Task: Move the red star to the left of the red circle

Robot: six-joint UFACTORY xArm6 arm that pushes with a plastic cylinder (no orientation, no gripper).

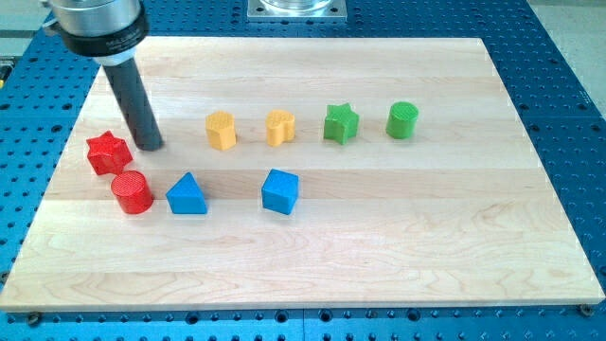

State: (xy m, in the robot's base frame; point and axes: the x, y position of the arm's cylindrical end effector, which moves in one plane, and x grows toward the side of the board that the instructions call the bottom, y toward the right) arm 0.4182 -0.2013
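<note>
The red star (108,152) lies near the board's left edge. The red circle (132,192) sits just below and slightly right of it, almost touching. My tip (149,145) stands on the board just right of the red star, a small gap away, and above the red circle.
A blue triangle (187,195) lies right of the red circle, a blue cube (279,191) further right. Across the middle row are a yellow block (221,131), a yellow heart (279,127), a green star (341,123) and a green circle (402,120). The wooden board (379,246) rests on a blue perforated table.
</note>
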